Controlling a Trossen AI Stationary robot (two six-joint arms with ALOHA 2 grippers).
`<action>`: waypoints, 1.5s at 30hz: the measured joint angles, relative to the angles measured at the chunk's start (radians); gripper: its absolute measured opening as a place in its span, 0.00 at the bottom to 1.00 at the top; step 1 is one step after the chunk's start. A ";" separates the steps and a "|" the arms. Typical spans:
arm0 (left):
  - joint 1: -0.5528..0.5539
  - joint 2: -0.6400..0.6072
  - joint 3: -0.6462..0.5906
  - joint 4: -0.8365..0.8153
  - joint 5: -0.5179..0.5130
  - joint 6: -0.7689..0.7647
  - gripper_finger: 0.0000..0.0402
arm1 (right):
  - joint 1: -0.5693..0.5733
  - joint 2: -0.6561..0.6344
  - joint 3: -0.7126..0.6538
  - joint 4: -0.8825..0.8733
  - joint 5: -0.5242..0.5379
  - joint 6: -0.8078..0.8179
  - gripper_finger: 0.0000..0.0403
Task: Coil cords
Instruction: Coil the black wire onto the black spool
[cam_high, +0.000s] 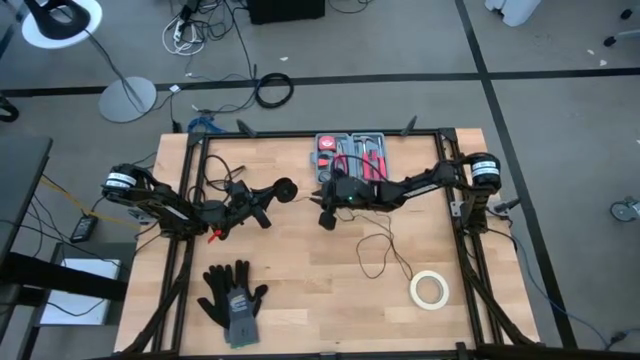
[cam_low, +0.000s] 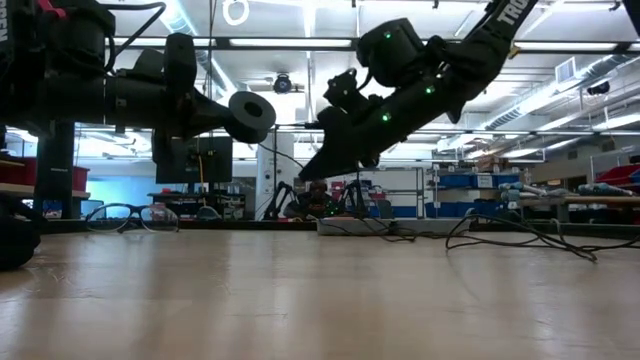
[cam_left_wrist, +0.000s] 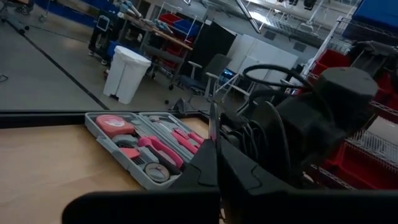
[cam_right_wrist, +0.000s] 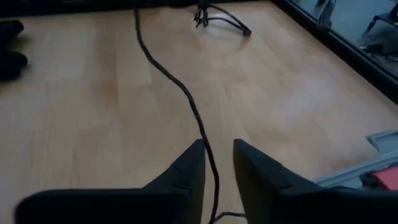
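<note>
Table: we see a light wooden top (cam_high: 300, 300) inside a dark frame, with bare wood at its middle and near its front edge; grey floor lies around it.
Things at the edges: black gloves (cam_high: 233, 292) lie near the front left, a white tape roll (cam_high: 429, 289) near the front right, and a grey tool case (cam_high: 350, 155) at the back edge.
Cord: the thin black wire (cam_high: 385, 250) loops on the wood between the right gripper and the tape roll; its round disc (cam_high: 285, 189) sits at the left gripper.
Low view only: both arms hang above the table, not touching it.
Left gripper (cam_high: 272, 194): pressed together, with the disc at its tip.
Right gripper (cam_right_wrist: 217, 168): nearly shut, the wire running between its fingers (cam_right_wrist: 186, 171); we cannot tell if they pinch it.
</note>
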 joint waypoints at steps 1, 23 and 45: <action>0.000 0.000 0.000 0.003 0.000 0.000 0.00 | -0.004 0.000 0.000 -0.012 -0.007 0.001 0.15; 0.000 0.000 0.120 -0.351 0.008 -0.028 0.00 | -0.010 -0.089 0.295 -0.325 -0.075 0.066 0.00; -0.001 0.001 0.162 -0.309 -0.059 -0.031 0.00 | 0.095 0.113 0.421 -0.431 -0.086 0.101 0.02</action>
